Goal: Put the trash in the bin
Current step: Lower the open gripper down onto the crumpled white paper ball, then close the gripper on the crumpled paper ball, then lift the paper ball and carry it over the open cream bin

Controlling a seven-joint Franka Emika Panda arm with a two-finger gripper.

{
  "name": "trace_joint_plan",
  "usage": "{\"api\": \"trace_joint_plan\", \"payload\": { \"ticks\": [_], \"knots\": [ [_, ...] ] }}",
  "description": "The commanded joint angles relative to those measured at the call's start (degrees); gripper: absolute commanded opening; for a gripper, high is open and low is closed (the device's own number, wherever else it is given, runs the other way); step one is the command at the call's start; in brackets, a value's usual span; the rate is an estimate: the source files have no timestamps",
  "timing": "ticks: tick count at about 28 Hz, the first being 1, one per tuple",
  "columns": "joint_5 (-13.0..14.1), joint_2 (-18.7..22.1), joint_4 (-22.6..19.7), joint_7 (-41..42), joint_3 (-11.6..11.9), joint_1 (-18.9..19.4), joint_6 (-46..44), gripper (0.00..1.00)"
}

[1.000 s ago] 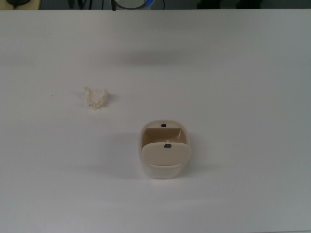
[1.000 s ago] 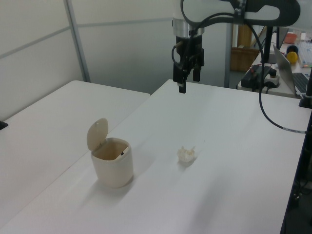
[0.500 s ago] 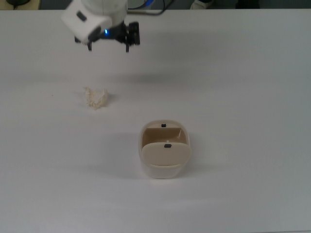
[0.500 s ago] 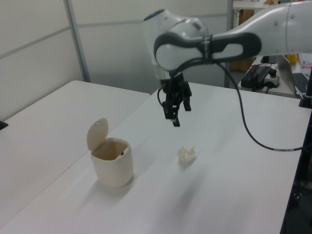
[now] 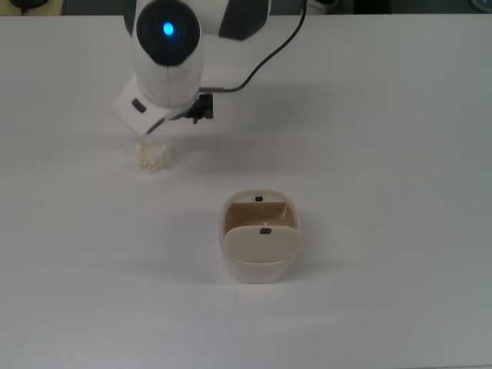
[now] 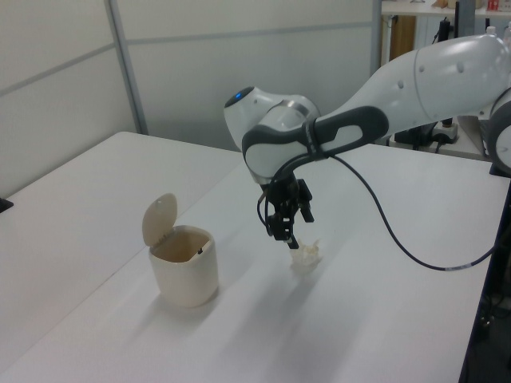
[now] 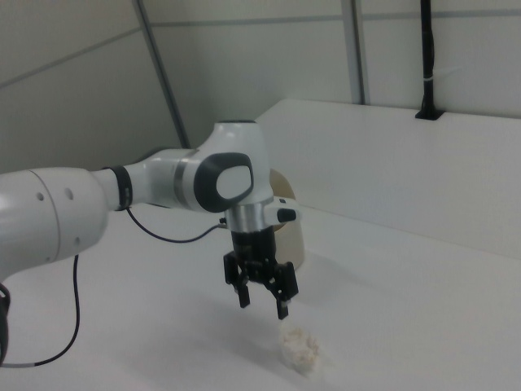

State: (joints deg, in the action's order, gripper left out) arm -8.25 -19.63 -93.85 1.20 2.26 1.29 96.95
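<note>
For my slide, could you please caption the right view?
Open claw poised above the off-white crumpled paper wad on the white table.

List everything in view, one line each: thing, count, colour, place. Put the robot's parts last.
trash: one, off-white crumpled wad, on the table at the top view's left, apart from the bin.
bin: one, cream-beige, near the top view's middle, flap lid standing up open, nothing visible inside.
table: white, carries both things; a second white surface adjoins it at the left view's left.
wall panels: pale grey, behind the table in the left view.
cable: one, black, hanging from the arm in the left view.
arm: one, white with dark joints, reaching over the table.
gripper: one, black, fingers open, just above the trash, not touching it.
</note>
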Motion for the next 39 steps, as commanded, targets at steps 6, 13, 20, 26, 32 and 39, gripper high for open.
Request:
{"api": "trace_joint_plan", "payload": {
  "ticks": [6,13,20,26,32,39],
  "knots": [
    [-1.86,-4.98,-0.63,-0.50,0.46,-0.23,7.55,0.38],
    [-1.86,-4.98,-0.63,-0.06,0.46,-0.41,7.73,0.00],
    [-1.86,-4.89,-0.02,0.12,0.46,-0.41,7.73,0.00],
    [-1.95,-2.61,0.16,0.47,0.46,-0.32,7.64,0.00],
    [-1.69,0.29,3.14,1.17,-0.24,0.38,7.73,0.00],
    [-0.90,2.67,5.78,1.09,-0.77,3.19,14.04,0.00]
  ]
}}
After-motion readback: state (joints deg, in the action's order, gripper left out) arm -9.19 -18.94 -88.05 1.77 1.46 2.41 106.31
